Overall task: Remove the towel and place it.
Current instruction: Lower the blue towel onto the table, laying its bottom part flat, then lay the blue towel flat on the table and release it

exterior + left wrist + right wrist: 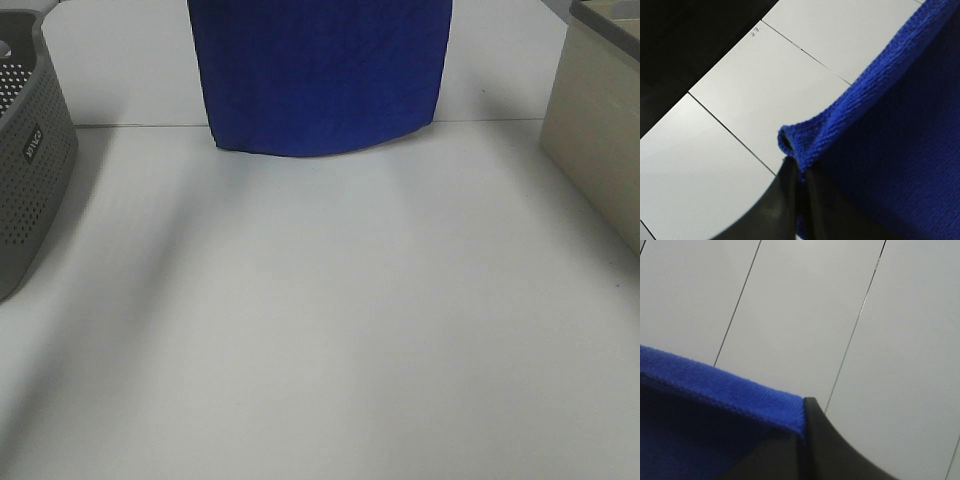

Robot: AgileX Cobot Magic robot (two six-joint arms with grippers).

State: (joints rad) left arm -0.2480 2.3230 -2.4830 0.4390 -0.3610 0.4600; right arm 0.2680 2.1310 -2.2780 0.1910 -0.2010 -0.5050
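Note:
The royal-blue plush towel [320, 75] hangs as a flat sheet at the back middle of the exterior view, its lower edge just above the white table [320, 320]. Both arms are out of that view. In the left wrist view my left gripper [799, 175] is shut on one upper corner of the towel [890, 125]. In the right wrist view my right gripper [802, 432] is shut on another top corner of the towel [705, 420]. No white tag shows.
A grey perforated basket [30, 160] stands at the left edge of the table. A beige box [600, 140] stands at the right edge. A white panelled wall [840, 315] is behind the towel.

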